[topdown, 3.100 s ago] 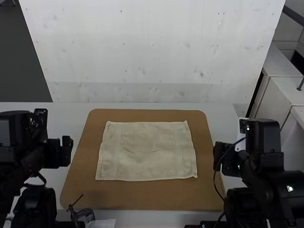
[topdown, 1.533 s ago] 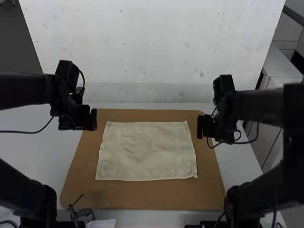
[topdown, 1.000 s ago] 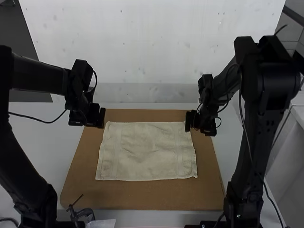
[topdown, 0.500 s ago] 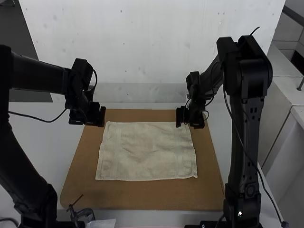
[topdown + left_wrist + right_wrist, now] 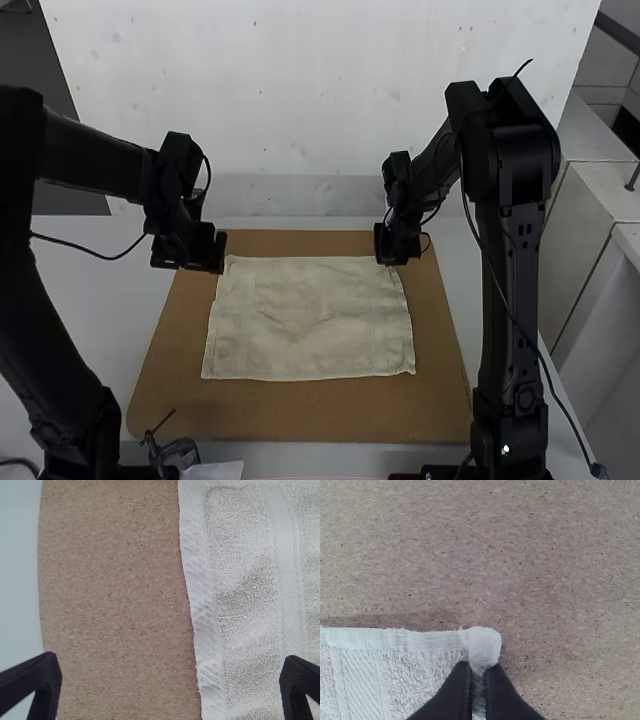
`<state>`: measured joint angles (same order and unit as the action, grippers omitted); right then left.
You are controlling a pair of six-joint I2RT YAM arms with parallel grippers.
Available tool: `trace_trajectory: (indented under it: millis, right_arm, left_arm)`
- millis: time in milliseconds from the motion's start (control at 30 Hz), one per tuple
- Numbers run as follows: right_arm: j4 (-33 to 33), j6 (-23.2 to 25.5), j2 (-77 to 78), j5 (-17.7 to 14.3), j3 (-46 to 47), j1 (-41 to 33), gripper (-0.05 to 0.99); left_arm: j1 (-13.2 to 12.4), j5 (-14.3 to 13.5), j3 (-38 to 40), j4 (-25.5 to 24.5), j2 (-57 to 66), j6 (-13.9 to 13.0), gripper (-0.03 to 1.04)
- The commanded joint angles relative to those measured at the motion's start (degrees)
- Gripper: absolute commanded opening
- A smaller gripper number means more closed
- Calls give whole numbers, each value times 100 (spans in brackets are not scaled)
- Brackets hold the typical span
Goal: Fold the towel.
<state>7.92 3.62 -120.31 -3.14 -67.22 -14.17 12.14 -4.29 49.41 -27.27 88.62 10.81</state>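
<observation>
While right fingers (image 5: 452,695) pinch a corner (image 5: 485,645), spread towel (image 5: 310,320)

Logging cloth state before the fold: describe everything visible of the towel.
The towel is pale cream, looped terry by its look, with hemmed edges and a smoother woven band near each side. It lies flat, lightly wrinkled, on the brown board; I can't tell whether it's one layer or two. The closed right hand pinches its far right corner, puckering it.

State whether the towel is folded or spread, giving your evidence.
Spread: the towel lies flat, a broad rectangle on the brown board, one corner pinched by the right gripper.
</observation>
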Motion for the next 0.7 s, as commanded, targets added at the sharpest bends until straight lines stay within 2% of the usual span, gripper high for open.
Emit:
trace_trajectory:
  millis: [0,300,433,667]
  right_arm:
    - [104,-98,-300,-293,104,2,2]
    - [51,-89,-238,-319,236,46,2]
    - [25,-98,-186,-319,306,38,2]
    - [-89,-142,-159,-319,447,46,2]
  left_arm:
    - [43,16,465,37,428,27,97]
    - [166,-10,1660,-139,1940,369,94]
    - [236,-124,2082,-147,2353,501,94]
    - [131,-115,2653,-209,2898,536,94]
